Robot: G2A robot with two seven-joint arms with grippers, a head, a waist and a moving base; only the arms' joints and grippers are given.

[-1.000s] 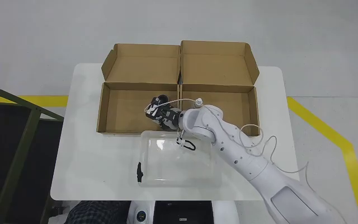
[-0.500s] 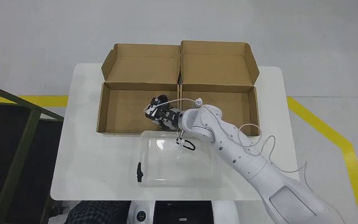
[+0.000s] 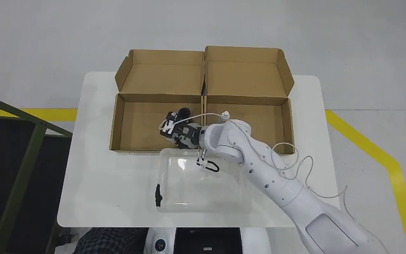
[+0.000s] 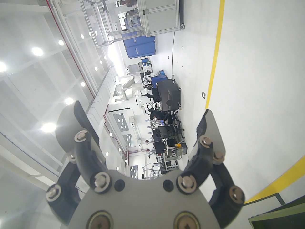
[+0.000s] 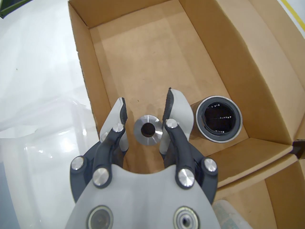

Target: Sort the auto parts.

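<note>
The small metal bushing [image 5: 147, 129] stands in the left cardboard box [image 5: 152, 55] just beside a linear bearing [image 5: 218, 122], the right gripper [image 5: 145, 96] spread open around it, so two parts look sorted, while the clear tray [image 3: 190, 198] on the table is apparently empty.

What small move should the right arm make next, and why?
Probably lift the right gripper straight up: its jaws stand open, apart from the metal sleeve, which seems to rest already on the box floor beside the bearing.
</note>
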